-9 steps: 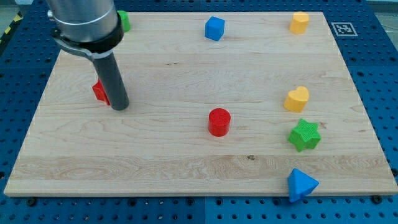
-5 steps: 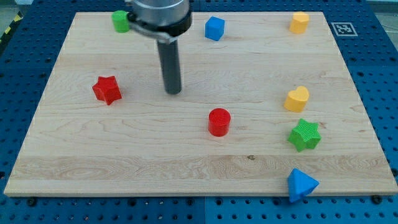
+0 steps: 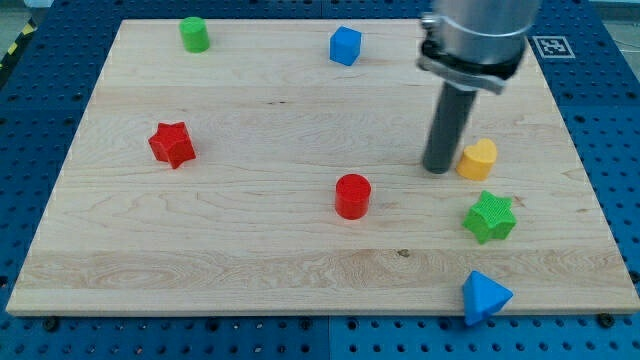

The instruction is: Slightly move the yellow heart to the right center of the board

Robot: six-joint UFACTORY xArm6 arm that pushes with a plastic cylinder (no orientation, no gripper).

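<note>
The yellow heart (image 3: 479, 159) lies on the wooden board (image 3: 250, 250) at the view's right, about mid-height. My tip (image 3: 438, 168) stands just left of the heart, very close to it or touching its left side. The rod rises from there toward the view's top right and hides the board's top right corner area.
A green star (image 3: 490, 217) lies just below the heart and a blue triangular block (image 3: 485, 296) at the board's bottom right edge. A red cylinder (image 3: 352, 195) is centre, a red star (image 3: 172, 144) left, a green cylinder (image 3: 194, 34) top left, a blue cube (image 3: 345, 45) top middle.
My tip has swept from beside the red star at the left, across the board's middle, to the left side of the yellow heart. No block has visibly moved; the top-right yellow block is now hidden.
</note>
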